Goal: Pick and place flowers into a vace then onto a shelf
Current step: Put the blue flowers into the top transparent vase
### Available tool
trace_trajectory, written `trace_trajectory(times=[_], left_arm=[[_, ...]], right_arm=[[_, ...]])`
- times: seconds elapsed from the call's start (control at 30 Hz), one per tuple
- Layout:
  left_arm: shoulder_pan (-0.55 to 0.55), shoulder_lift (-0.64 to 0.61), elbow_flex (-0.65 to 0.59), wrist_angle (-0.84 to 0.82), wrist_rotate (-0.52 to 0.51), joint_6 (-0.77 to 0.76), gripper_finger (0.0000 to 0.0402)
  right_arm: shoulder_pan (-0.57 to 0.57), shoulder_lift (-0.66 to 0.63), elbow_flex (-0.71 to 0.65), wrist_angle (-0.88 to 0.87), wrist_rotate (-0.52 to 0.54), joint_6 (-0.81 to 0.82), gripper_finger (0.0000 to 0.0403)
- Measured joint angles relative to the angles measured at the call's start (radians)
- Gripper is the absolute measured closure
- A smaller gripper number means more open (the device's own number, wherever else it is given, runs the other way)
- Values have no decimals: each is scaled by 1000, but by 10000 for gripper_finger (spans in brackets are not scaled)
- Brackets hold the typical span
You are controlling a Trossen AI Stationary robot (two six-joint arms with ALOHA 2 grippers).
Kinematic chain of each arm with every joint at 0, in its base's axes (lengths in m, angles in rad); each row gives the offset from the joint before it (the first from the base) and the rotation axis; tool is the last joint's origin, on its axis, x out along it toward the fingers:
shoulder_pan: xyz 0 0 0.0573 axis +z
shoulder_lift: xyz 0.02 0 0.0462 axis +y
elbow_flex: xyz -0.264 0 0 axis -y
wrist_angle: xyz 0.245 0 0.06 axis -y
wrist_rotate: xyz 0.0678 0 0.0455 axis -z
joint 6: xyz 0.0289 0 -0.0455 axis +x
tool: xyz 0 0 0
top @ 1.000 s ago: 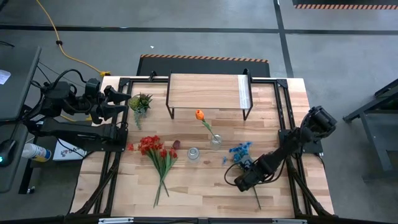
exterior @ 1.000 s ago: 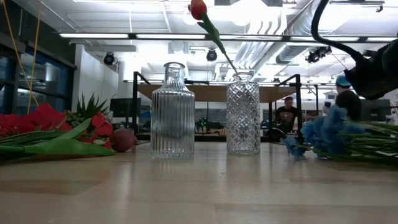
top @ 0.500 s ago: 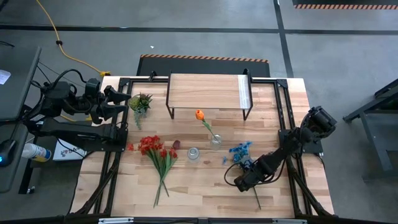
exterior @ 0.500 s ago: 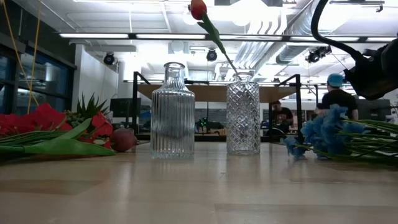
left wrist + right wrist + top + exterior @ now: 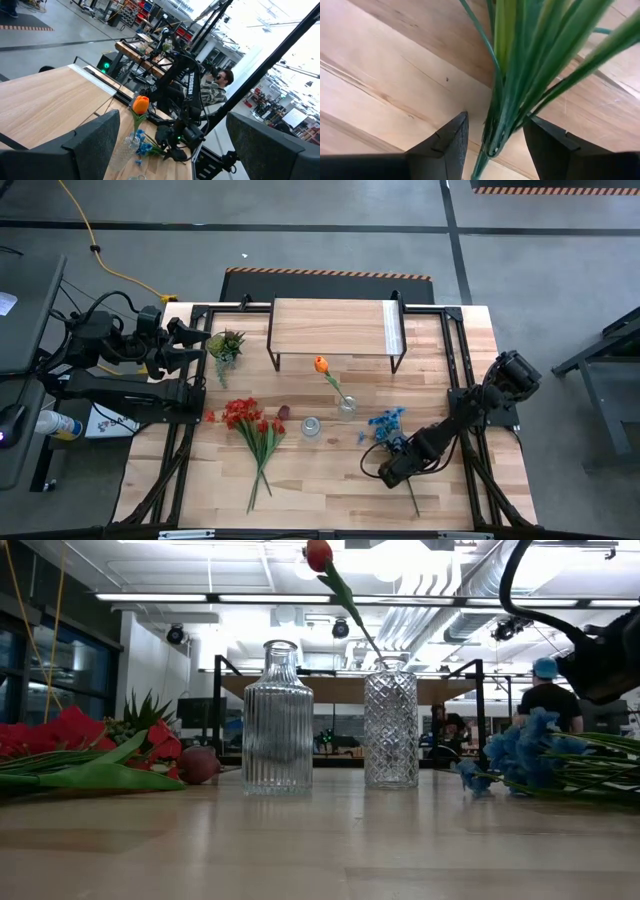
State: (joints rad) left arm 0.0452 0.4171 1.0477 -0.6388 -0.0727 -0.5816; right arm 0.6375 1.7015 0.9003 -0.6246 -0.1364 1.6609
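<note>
Right tool (image 5: 384, 473) was low over the tabletop (image 5: 330, 480), at the stem end of the blue-bloomed bunch (image 5: 385, 421). In the right wrist view both fingers (image 5: 442, 145) flanked the green stems (image 5: 512, 85), a gap visible on each side; fingers apart, stems between them but not yet clamped. The bunch lay flat on the tabletop, blooms near the diamond-cut vase (image 5: 391, 725).

Left tool (image 5: 190, 345) waited at the tabletop's far left edge, beside the green leafy tuft (image 5: 226, 343), fingers wide apart, holding nothing.

Other items:
- Orange tulip (image 5: 321, 364) already stood in the diamond-cut vase, leaning toward the shelf (image 5: 330, 325).
- Ribbed vase (image 5: 277, 718) stood empty just beside it.
- Red-bloomed bunch (image 5: 245, 416) lay flat on the left half of the tabletop; the dark maroon tulip (image 5: 283, 412) lay between it and the ribbed vase.
- Nothing rested on the shelf top.

Judged step: grasp of the blue bunch, early in the task; one flower of four placed.

Next move, as judged: squeeze onto the stems, lift clear, swing the bunch upright and thread the stem ends into a vase mouth. Stems are several and splay; some may slip out of the pinch or miss the narrow opening.
</note>
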Motion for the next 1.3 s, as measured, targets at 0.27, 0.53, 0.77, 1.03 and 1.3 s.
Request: trace_trajectory(times=[0.27,0.53,0.77,1.03,1.3], left_arm=[[0,0,0,0,0,0,2],[0,0,0,0,0,0,2],[0,0,0,0,1,0,2],[0,0,0,0,1,0,2],[0,0,0,0,1,5,2]], right_arm=[[-31,-37,-2,-47,26,-26,222],[-63,-38,-2,-54,52,-46,228],[-89,-39,-1,-73,53,-64,270],[-95,-40,0,-74,44,-69,353],[-94,-40,0,-71,10,-68,384]])
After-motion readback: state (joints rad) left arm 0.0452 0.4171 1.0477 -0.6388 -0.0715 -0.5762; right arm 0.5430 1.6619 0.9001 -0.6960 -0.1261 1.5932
